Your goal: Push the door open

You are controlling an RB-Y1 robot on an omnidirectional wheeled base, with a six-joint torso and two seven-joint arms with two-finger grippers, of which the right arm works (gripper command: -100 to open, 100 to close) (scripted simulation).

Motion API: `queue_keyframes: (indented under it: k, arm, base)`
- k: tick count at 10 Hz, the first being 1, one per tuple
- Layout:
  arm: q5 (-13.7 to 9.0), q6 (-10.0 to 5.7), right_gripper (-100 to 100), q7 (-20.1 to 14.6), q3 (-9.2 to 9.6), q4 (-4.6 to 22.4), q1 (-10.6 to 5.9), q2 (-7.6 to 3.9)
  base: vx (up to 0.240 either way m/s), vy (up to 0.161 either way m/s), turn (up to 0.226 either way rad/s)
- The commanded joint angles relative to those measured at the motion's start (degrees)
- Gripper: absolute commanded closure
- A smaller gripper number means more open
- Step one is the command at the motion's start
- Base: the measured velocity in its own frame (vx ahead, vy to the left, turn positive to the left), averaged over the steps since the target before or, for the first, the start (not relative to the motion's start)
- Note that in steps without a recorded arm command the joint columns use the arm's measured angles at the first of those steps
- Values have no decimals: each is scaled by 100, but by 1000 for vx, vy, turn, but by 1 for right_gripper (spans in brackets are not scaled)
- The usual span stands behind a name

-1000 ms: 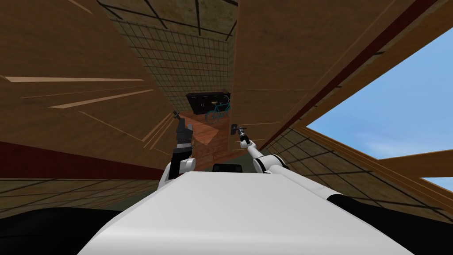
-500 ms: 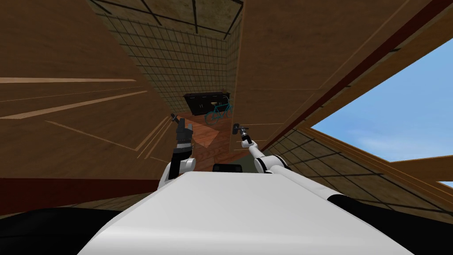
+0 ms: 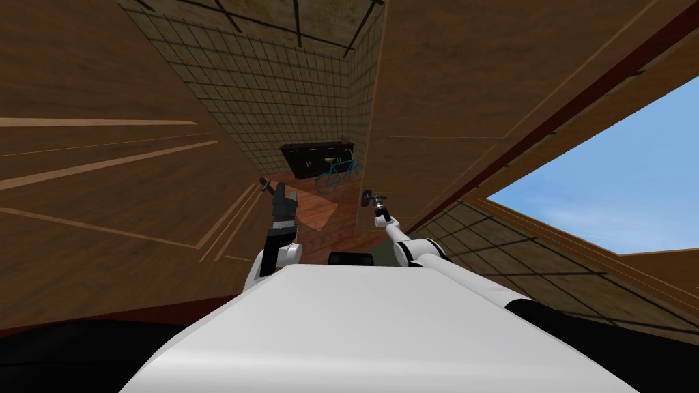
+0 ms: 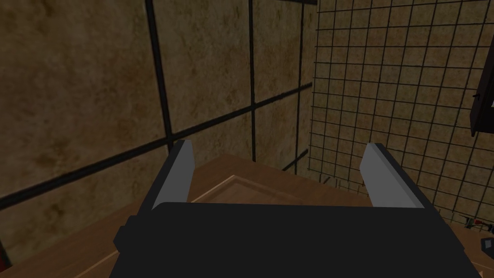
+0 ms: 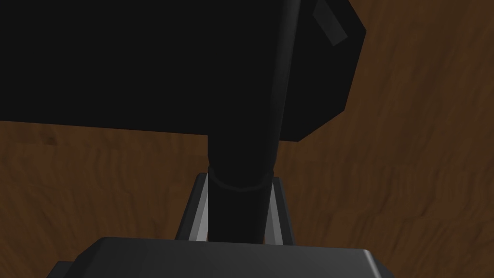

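Observation:
A brown wooden door stands ajar on my right, its edge facing the gap ahead. My right gripper is at the door's dark handle. The right wrist view shows the gripper shut on the black handle lever, with both fingers pressing its sides. Behind the lever are the black handle plate and the door's brown wood. My left gripper is raised beside the wooden door leaf on the left, open and holding nothing.
A second wooden door leaf stands close along my left. Through the gap lie a wooden floor, a teal bicycle, a dark cabinet and a tiled wall. Blue sky shows at far right.
The gap ahead has widened as the door swung further away on the right. My right hand has followed the handle slightly rightward. I have moved forward; the red band on the left has slid down.

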Motion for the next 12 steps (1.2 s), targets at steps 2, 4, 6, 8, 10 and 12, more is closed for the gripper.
queue_keyframes:
  k: [2, 4, 6, 8, 10, 12]
  arm:
    - [-43, 91, 100, 70, -158, -182, 103, -96]
    - [-65, 91, 100, 99, -230, -177, 110, -117]
    - [-103, 92, 100, 148, -356, -169, 122, -151]
    - [-131, 92, 100, 184, -447, -164, 131, -174]
    - [-152, 92, 100, 210, -513, -159, 138, -190]
    - [-183, 71, 100, 223, -585, -112, 145, -263]
  base:
    - [79, 92, -45]
    - [122, 120, -71]
    - [177, 164, -81]
    - [142, 136, -62]
    - [159, 106, -47]
    - [82, 38, -41]
